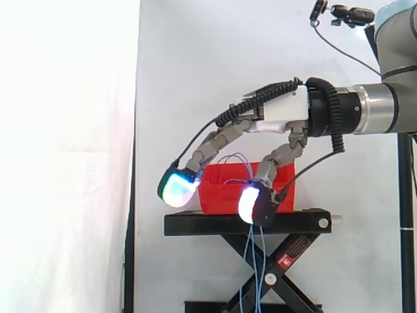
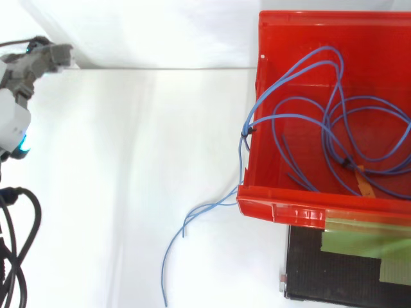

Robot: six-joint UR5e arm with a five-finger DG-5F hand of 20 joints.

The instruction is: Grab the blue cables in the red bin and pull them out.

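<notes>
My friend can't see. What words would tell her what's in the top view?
Blue cables lie looped in a red bin at the right, and a few strands spill over its left rim and trail away outside. The hand is far off at the left edge, apart from them.

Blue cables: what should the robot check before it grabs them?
1. Hand free to grab: ok, fingers relaxed, holding nothing.
2. Hand close to the blue cables: not ok, the top view shows it well aside of the red bin.
3. Cables reachable: ok, some strands hang over the bin's wall.
4. Cables out of the bin: not ok, most lie coiled inside.
5. Cables free of tangles: cannot tell.
6. Bin on the black stand: ok.
</notes>
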